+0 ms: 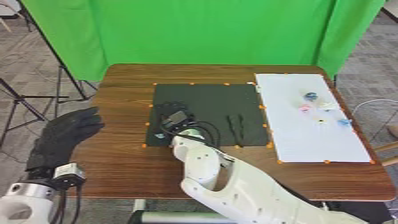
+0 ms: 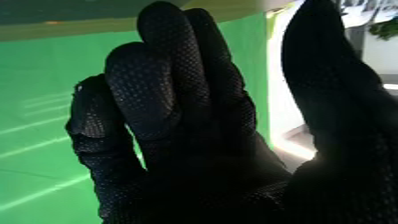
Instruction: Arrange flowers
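My right hand (image 1: 172,111) is over the left part of the dark mat (image 1: 200,91). In the right wrist view the same hand (image 2: 200,165) is part open, its fingers curled and the thumb apart, with nothing between them. My left hand (image 1: 71,131) stands open off the table's left side. Small flower-like pieces lie on the white sheet (image 1: 298,140): a dark blue one (image 1: 311,95), a pink one (image 1: 306,108), a pale one (image 1: 327,106), a yellowish one (image 1: 322,121) and a light blue one (image 1: 345,122). A small pale bluish thing (image 1: 160,135) is beside my right hand.
Two thin dark items (image 1: 235,127) lie on the mat's right part, right of my right wrist and its cables. Small orange markers edge the mat and sheet. Brown wood (image 1: 124,100) surrounds them; a green screen (image 1: 213,35) stands behind the table.
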